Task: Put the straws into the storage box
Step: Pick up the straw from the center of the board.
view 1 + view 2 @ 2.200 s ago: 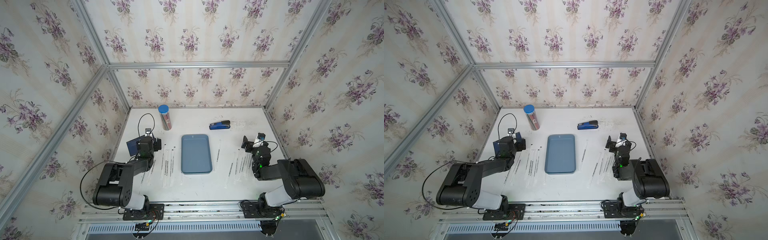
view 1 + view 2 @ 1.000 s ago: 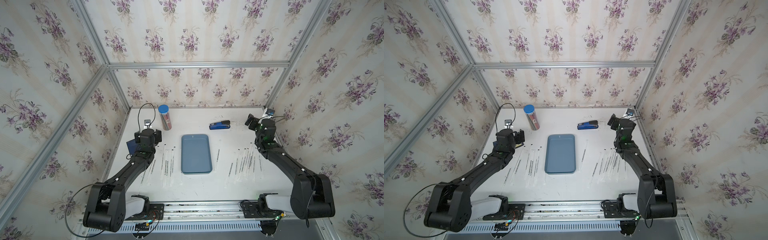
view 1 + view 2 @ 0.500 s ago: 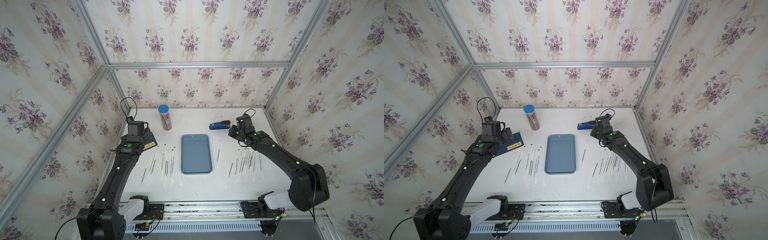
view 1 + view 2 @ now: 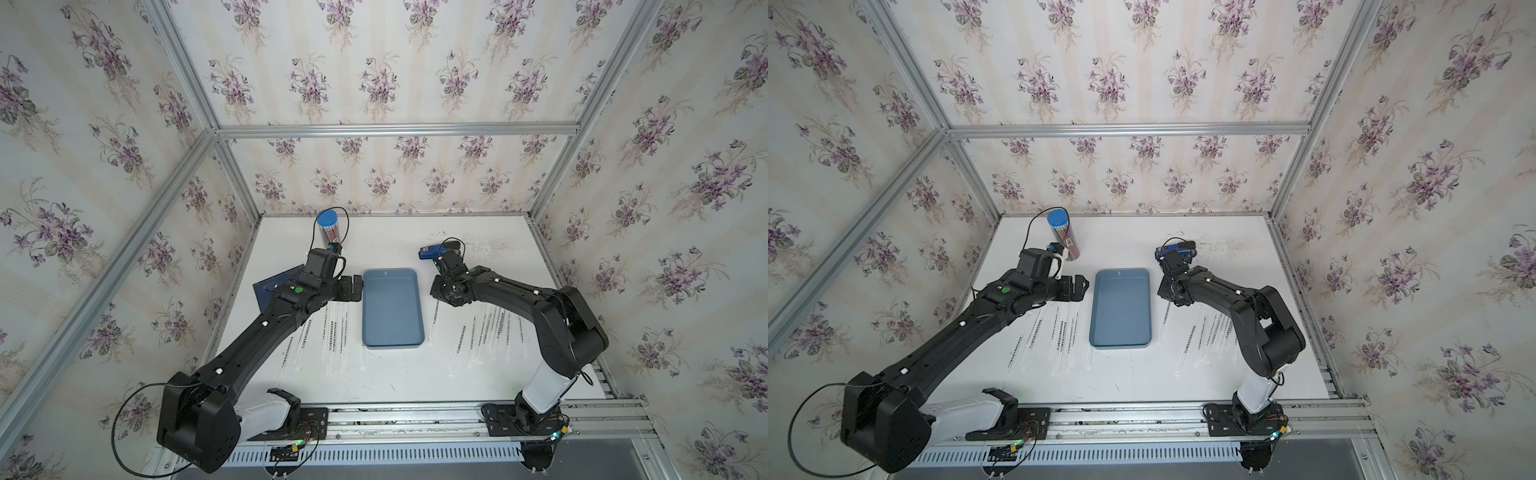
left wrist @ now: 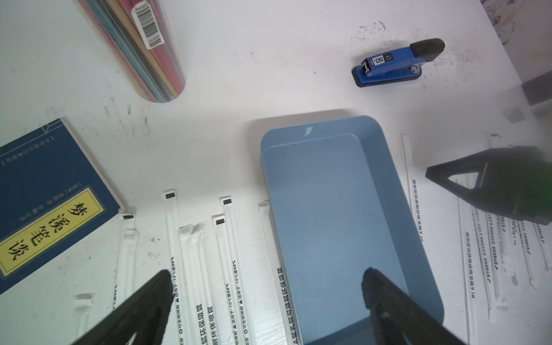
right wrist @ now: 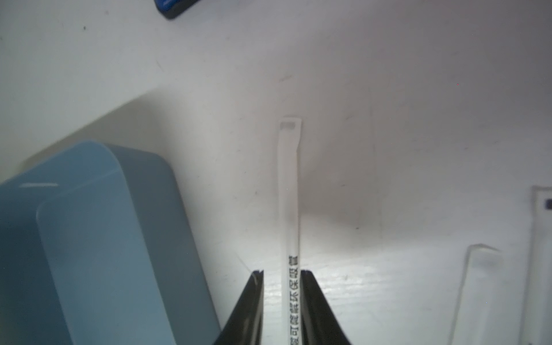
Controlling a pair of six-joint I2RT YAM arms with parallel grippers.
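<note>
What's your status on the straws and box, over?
Left gripper open over the storage box rim, holding nothing. Right gripper astride one straw beside the box, jaws narrow, grip unconfirmed. Box empty. Stapler beyond, not in the way.

straw (image 6: pixel 289 194) partly outside right wrist view

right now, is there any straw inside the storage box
No, in the left wrist view the storage box shows only its bare blue floor, and the straws lie outside it.

Top views bright, even, edges bowed — right wrist view unevenly lit, storage box (image 6: pixel 98 239) blurred.
</note>
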